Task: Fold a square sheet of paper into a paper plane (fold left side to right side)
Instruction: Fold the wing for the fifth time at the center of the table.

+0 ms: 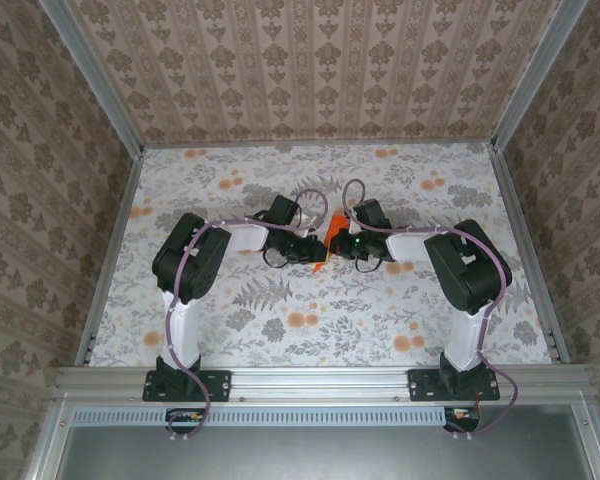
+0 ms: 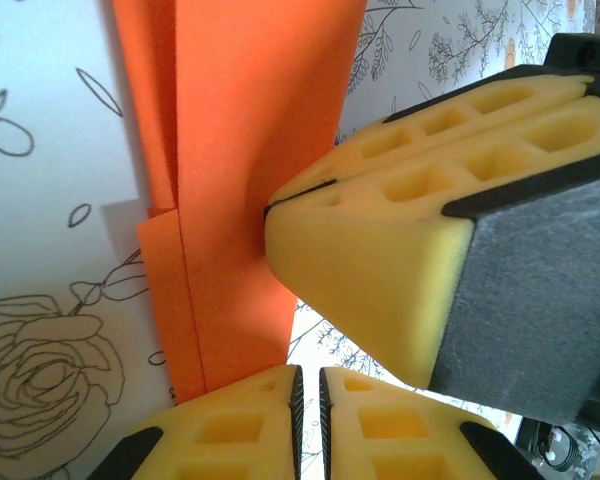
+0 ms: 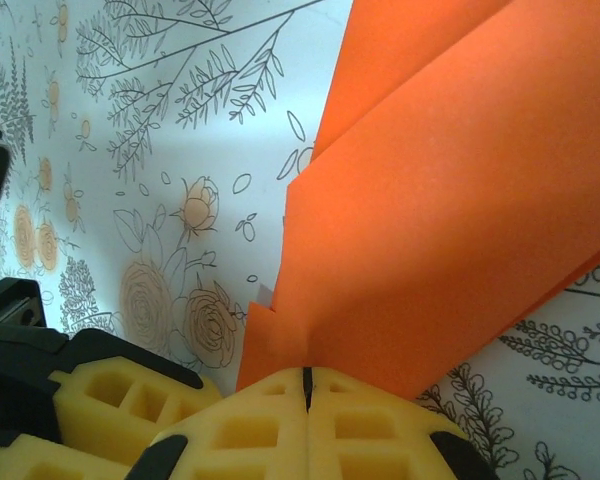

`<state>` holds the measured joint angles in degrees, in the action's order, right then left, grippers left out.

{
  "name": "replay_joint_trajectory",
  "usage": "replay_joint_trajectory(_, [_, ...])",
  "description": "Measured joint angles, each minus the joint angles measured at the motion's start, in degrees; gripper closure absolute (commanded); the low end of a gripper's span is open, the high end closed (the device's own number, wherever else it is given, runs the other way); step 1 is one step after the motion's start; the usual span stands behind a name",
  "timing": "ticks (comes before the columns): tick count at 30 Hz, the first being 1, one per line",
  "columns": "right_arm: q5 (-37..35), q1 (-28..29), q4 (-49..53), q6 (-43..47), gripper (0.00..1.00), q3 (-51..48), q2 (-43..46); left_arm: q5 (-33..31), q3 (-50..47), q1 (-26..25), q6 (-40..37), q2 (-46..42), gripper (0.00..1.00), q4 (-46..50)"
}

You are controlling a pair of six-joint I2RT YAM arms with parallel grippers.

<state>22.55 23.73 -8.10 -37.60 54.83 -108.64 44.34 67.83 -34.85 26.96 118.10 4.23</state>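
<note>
The square sheet of paper (image 1: 332, 242) is bright orange and folded into a narrow layered shape. It lies flat on the flowered cloth at mid-table, between the two wrists. My right gripper (image 1: 345, 246) is shut, and its closed tips (image 3: 307, 375) press down on the paper (image 3: 460, 220), denting it slightly. In the left wrist view the right arm's yellow finger (image 2: 360, 270) touches the paper (image 2: 240, 150) from the right. My left gripper (image 1: 316, 254) has its jaws almost together, with a thin slit (image 2: 310, 390) showing only cloth. Its left fingertip (image 2: 240, 400) covers the paper's near edge.
The flowered tablecloth (image 1: 280, 330) covers the table. Patterned walls with metal rails (image 1: 110, 240) close it in on the left, right and back. Both arm bases stand on the near rail (image 1: 320, 380). The two wrists nearly touch at the centre.
</note>
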Motion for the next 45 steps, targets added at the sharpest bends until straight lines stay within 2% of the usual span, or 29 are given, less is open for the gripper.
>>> replay_joint_trajectory(32, [-1.1,-2.2,7.0,1.9,0.99,4.2,-1.4,0.0,0.0,0.0,0.0,0.0,0.84,0.0])
replay_joint_trajectory(45, [-0.9,-2.2,8.8,1.9,1.00,5.5,-2.0,-1.2,1.8,-0.6,-0.9,-0.9,0.83,6.1])
